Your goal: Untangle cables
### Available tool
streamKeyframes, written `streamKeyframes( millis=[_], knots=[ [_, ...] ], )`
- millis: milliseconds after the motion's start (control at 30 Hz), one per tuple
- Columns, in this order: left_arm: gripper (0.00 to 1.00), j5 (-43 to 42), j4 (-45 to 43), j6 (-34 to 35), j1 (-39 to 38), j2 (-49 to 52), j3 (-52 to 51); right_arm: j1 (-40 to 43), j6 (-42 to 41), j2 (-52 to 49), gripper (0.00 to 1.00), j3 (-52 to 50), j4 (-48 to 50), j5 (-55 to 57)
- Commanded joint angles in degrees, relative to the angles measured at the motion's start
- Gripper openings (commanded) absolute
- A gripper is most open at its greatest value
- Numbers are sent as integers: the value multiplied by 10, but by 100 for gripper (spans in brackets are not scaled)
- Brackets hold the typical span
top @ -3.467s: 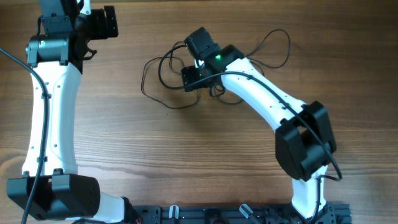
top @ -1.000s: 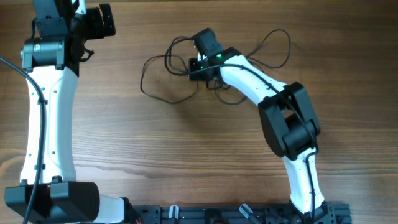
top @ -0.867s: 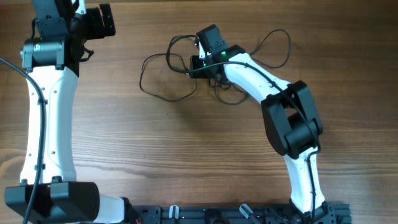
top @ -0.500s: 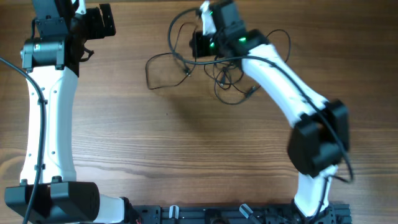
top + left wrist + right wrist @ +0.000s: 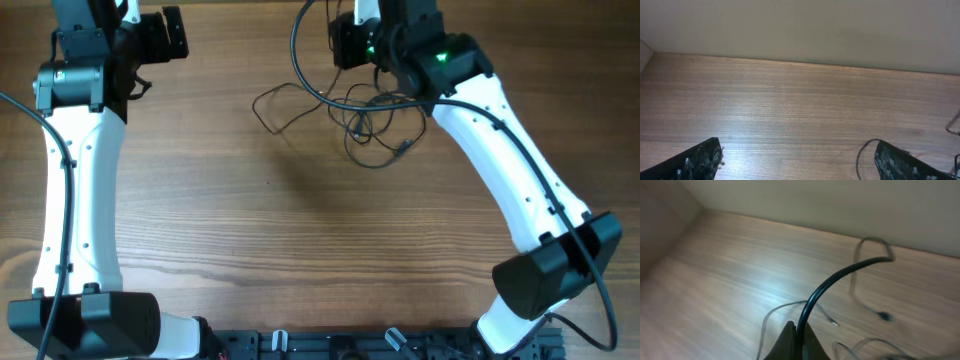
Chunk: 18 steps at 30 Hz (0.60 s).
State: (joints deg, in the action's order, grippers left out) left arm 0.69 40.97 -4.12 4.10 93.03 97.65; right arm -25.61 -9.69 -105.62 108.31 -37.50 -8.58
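Note:
Several thin black cables (image 5: 362, 118) lie tangled on the wooden table at the far middle, with a plug end (image 5: 402, 150) at the tangle's near side. My right gripper (image 5: 340, 42) hangs above the tangle near the far edge, shut on one cable (image 5: 296, 58) that arcs up from the pile in a wide loop. In the right wrist view the fingers (image 5: 790, 341) pinch that cable (image 5: 840, 277), and other strands (image 5: 872, 307) lie blurred on the table below. My left gripper (image 5: 168, 35) stays at the far left, open, holding nothing; its fingers (image 5: 700, 161) stand wide apart beside a cable loop (image 5: 862, 152).
The left arm (image 5: 80, 170) runs along the table's left side and the right arm (image 5: 510, 170) crosses the right side. A pale wall (image 5: 800, 25) rises behind the table's far edge. A black rail (image 5: 350, 345) runs along the near edge.
My right gripper has risen and moved toward the far edge with the cable in it, lifting a loop from the tangle. The left arm has not moved.

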Motion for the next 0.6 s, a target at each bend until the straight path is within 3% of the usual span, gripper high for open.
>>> streamKeyframes(
  millis=[0, 333, 567],
  knots=[
    [100, -9, 0, 5, 3, -13, -2, 2, 56, 21, 4, 95, -26, 101],
    [100, -9, 4, 5, 3, -13, -2, 63, 30, 23, 4, 281, -166, 175],
    [100, -9, 4, 5, 3, -13, -2, 96, 33, 24, 4, 360, -227, 308]
  ],
)
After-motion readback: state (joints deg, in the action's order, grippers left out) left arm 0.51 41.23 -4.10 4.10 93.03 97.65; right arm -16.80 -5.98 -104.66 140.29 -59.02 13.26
